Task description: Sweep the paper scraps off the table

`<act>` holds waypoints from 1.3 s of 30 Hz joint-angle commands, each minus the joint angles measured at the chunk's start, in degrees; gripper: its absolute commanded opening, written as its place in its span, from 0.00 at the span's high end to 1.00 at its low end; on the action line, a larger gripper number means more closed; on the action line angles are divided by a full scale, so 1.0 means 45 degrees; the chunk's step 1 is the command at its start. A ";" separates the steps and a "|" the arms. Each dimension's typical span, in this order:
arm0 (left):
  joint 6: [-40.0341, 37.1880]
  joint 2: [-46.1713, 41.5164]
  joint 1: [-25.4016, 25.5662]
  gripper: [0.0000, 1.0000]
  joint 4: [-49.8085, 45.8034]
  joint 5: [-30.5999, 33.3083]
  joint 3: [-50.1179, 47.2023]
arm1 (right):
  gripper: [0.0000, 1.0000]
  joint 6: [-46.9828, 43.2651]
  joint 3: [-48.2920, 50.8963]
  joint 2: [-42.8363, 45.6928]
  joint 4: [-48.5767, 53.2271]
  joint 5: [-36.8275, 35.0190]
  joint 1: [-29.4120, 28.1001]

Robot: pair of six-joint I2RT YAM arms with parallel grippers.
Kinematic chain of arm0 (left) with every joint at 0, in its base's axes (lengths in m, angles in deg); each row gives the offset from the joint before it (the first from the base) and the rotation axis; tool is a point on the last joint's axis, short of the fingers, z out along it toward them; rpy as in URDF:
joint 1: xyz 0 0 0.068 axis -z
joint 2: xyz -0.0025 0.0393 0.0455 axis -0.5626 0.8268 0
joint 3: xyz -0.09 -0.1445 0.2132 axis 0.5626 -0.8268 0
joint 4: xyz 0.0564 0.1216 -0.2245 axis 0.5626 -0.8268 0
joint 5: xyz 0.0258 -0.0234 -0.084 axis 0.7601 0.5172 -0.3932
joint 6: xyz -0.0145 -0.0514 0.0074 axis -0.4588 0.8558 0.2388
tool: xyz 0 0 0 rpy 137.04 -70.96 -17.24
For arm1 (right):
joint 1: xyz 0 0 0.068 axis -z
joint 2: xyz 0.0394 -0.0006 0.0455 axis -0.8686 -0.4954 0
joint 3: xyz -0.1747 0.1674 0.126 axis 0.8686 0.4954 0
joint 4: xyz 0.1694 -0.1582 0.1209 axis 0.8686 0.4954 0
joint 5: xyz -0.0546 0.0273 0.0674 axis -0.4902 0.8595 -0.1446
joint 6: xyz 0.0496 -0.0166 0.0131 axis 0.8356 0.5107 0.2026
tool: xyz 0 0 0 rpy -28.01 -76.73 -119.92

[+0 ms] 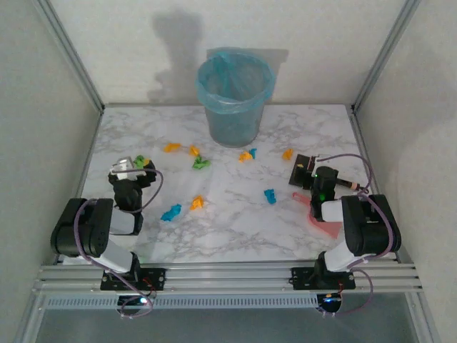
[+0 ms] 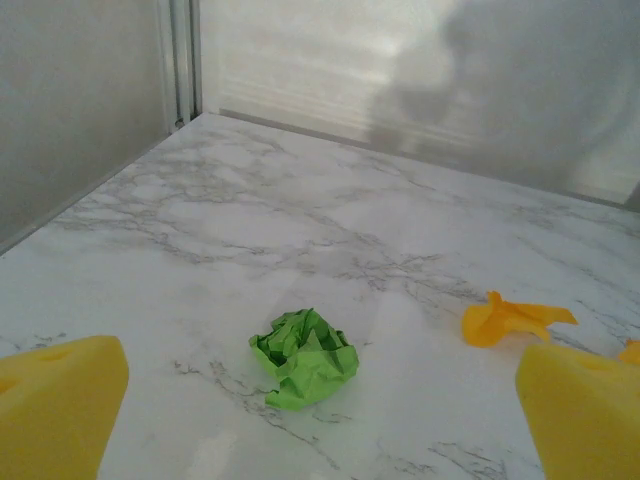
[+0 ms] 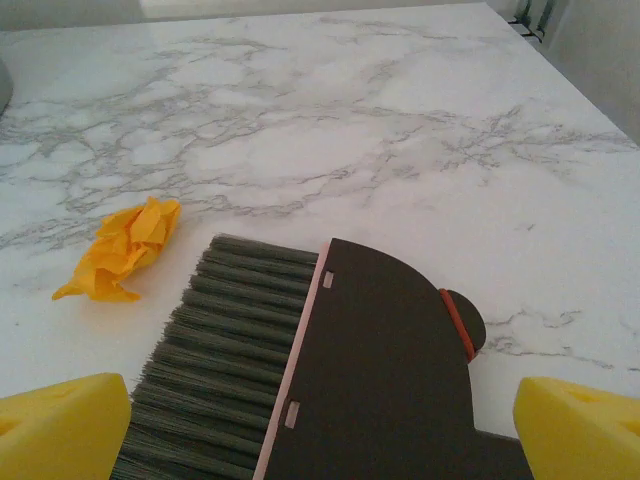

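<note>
A white worktop point(image 1: 235, 229) with grey marble veining sits between plain pale walls, with aluminium rails along its edges. A round bin point(image 1: 234, 96) with a blue liner stands at the far middle. Small crumpled scraps point(image 1: 201, 163) in orange, green and blue lie scattered across the middle of the worktop, from just near of the bin down to the centre, none of them in the bin.

On the left, the left end effector point(image 2: 320, 410) is wide open and holds nothing. A green scrap point(image 2: 305, 357) lies on the worktop just ahead of it, between its two yellow fingers point(image 2: 55, 410).

On the right, the right end effector point(image 3: 320, 420) is also wide open, poised over a dark-bristled brush point(image 3: 350, 370) that lies flat on the worktop. Whether its fingers touch the brush cannot be told. An orange scrap point(image 3: 122, 250) lies just left of the bristles. A pink dustpan point(image 1: 321, 221) rests near the right arm, on the near side of the brush.
</note>
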 commanded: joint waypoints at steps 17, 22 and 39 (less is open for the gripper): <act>-0.0066 -0.0021 -0.0103 0.01 0.0046 -0.0187 0.0211 | 0.01 0.0093 -0.0216 0.0104 0.0015 0.0033 0.0026; -0.0059 -0.0017 -0.0095 0.01 0.0046 -0.0202 0.0214 | 0.01 0.0093 -0.0213 0.0104 0.0014 0.0020 0.0028; -0.0201 -0.2678 0.0493 0.01 -0.1809 0.0689 -0.0021 | 0.01 -0.0774 -0.0723 0.1489 0.2160 0.1362 -0.0296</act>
